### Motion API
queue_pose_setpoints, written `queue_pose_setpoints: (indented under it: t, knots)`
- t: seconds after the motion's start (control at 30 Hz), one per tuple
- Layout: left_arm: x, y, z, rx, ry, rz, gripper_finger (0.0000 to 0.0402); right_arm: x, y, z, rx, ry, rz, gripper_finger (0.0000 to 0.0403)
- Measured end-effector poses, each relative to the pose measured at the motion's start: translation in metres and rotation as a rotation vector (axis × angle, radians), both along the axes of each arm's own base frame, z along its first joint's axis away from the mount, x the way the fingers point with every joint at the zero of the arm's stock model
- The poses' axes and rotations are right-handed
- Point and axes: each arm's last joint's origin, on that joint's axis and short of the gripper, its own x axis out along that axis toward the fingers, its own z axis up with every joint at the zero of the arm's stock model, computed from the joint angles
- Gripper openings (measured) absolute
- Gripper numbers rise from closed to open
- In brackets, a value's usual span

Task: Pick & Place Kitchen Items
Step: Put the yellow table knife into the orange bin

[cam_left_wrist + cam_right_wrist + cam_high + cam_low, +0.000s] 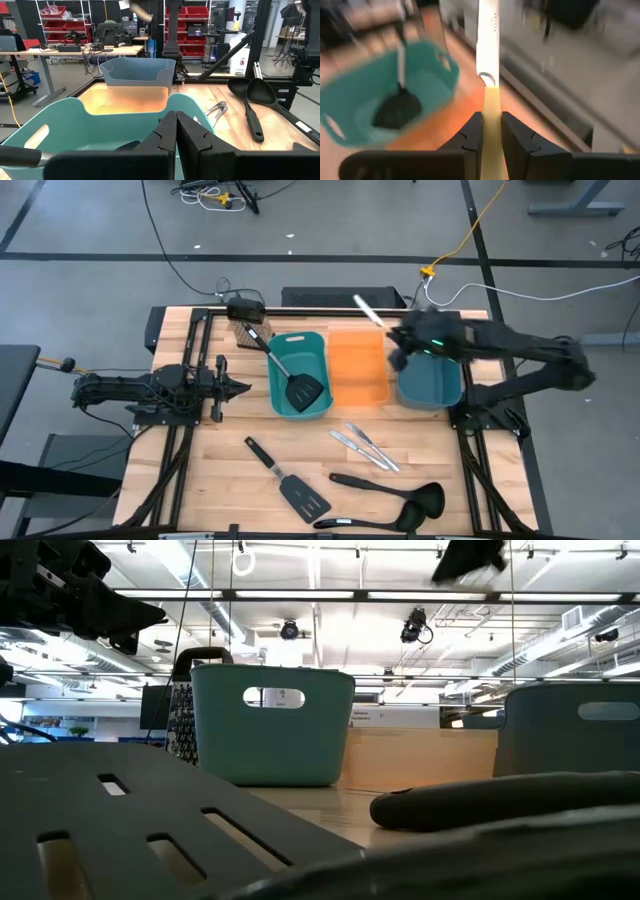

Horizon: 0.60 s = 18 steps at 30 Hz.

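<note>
My right gripper (393, 340) (492, 117) is shut on the yellow-handled knife (489, 45) above the far end of the orange bin (358, 366). My left gripper (240, 388) (176, 131) is shut and empty, hovering left of the teal bin (300, 373). The steel-handled black spatula (292, 376) leans in the teal bin, head down (396, 107). Two small silver knives (365, 448), a black slotted spatula (290, 478) and two black ladles (395, 490) lie flat on the near part of the table. My right gripper pinches the knife's yellow handle (492, 102) between its two fingers. The knife lies along the fingers, with its serrated silver blade (487, 35) pointing forward past the fingertips. The knife is lifted clear, and its blade (366, 310) reaches toward the table's far edge.
A blue-grey bin (430, 380) stands right of the orange bin, under the right arm. A dark grater-like object (245, 330) stands at the far edge, left of the teal bin. The three bins stand side by side across the table's middle.
</note>
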Motion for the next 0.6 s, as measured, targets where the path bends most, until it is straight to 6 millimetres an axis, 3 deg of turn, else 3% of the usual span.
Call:
queue_pose_setpoints:
  t: [0.17,0.3,0.6]
  knots:
    - [0.0,0.0,0.0,-0.002,0.0,0.0,0.0009,0.044,-0.042,-0.032,0.2,0.14,-0.036,0.0054]
    - [0.0,0.0,0.0,-0.002,0.0,0.0,0.0009,0.064,-0.065,-0.06,0.336,0.24,-0.108,0.0054]
    - [0.0,0.0,0.0,-0.004,0.0,0.0,0.0009,0.088,-0.071,-0.097,0.544,0.307,-0.141,0.0054]
